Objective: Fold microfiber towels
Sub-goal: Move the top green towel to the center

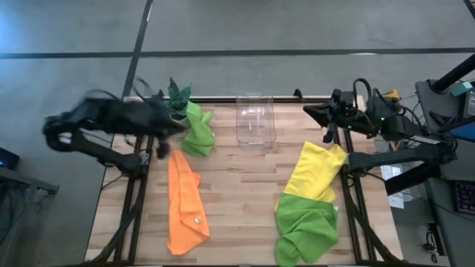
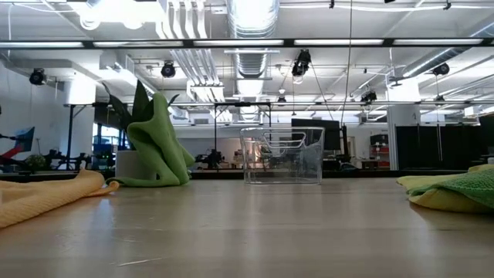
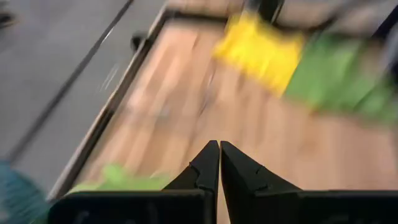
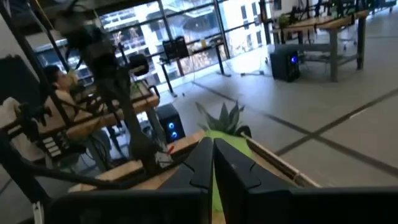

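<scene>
**Four towels spread around the bin, both pincers clenched**

The bin (image 1: pixel 256 119) is taken as landmark at the far middle of the bench (image 1: pixel 237 193). To its left, one green towel (image 1: pixel 197 130) is heaped against the plant (image 1: pixel 178 95). Nearer than that heap, the orange towel (image 1: pixel 184 202) is laid out long. To the bin's right and nearer, the yellow towel (image 1: pixel 315 170) is seen, its near end overlapped by the second green towel (image 1: pixel 306 226). The left pincer (image 3: pixel 219 160) is clenched, empty, just nearer than the plant. The right pincer (image 4: pixel 211 155) is clenched, empty, right of the bin.
</scene>
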{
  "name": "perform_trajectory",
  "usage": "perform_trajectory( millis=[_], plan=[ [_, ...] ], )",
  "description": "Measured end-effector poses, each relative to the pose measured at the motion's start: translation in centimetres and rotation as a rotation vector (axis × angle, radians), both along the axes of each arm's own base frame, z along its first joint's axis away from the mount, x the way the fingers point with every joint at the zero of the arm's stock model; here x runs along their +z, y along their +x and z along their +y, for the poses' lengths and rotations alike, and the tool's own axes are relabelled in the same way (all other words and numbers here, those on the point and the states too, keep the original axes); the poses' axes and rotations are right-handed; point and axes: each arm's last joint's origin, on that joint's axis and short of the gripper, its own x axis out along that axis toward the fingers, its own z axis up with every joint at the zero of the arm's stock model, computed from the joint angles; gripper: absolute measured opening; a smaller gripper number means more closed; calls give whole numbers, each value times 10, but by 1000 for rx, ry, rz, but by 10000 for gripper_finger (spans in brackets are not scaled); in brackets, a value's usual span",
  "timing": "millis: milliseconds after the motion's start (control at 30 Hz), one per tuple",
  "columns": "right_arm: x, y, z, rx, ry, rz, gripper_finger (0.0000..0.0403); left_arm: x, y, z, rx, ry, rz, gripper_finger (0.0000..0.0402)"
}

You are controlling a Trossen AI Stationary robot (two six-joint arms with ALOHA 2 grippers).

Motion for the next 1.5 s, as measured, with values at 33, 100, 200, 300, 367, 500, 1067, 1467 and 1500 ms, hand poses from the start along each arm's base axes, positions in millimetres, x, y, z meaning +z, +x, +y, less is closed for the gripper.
perform_trajectory(
  millis=[33,100,200,300,367,500,1067,1467,1500],
  plan=[
    [-2,1,0,4,2,3,9,-7,6,-8,-1,45,60,0],
    [-7,2,1,4,14,16,9,-23,16,-23,28,96,150,0],
    [-13,5,0,2,45,28,9,-36,9,-32,146,155,233,0],
    [-20,10,0,0,51,54,9,-46,1,-32,277,135,275,0],
    [-25,12,-1,-1,54,69,9,-49,-1,-31,320,85,233,0],
    [-28,21,-1,-3,54,58,9,-49,-10,-19,361,-22,181,0],
    [-29,46,3,153,107,12,9,-35,34,70,240,-390,-346,0],
    [-28,44,6,172,115,3,9,-53,31,131,416,-209,-81,0],
    [-28,44,6,172,115,4,9,-58,35,133,388,-214,-10,0]
  ],
)
